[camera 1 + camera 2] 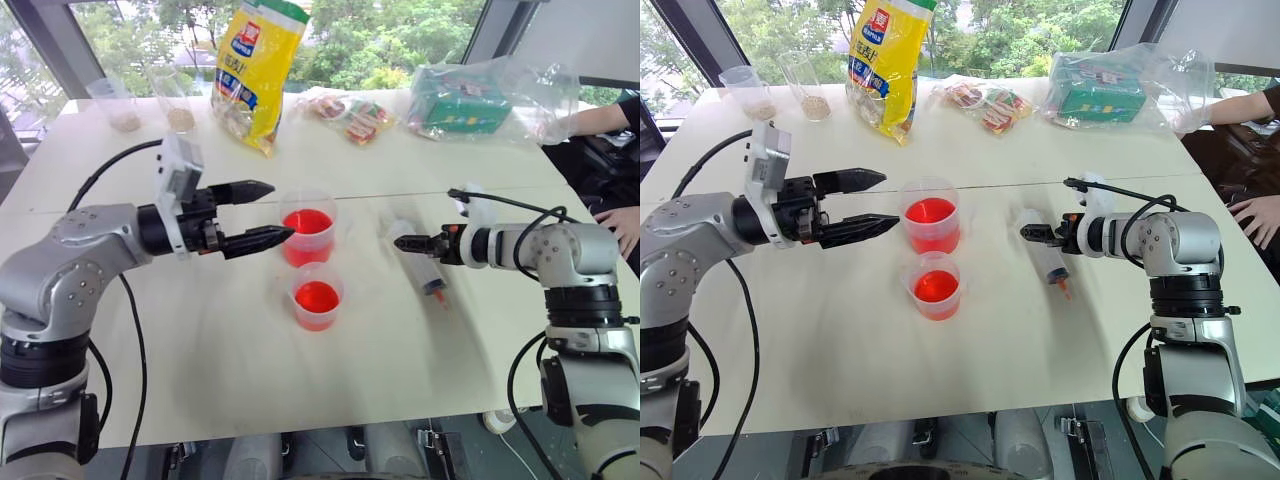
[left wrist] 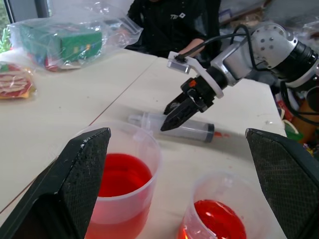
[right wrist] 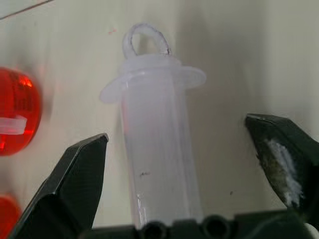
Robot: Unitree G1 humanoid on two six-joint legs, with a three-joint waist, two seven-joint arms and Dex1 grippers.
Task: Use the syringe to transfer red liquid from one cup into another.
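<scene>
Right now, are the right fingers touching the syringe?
Apart. The right wrist view shows the syringe lying on the table between the open right fingers, with bare table on both sides.

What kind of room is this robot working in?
Probably a lab or office test area: a white table by big windows onto trees, with snack bags and cups of red liquid set out.

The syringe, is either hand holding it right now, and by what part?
Nothing is held. The syringe lies flat on the table. The right hand is open with its fingers either side of the barrel, not touching. The left hand is open near the taller cup.
</scene>
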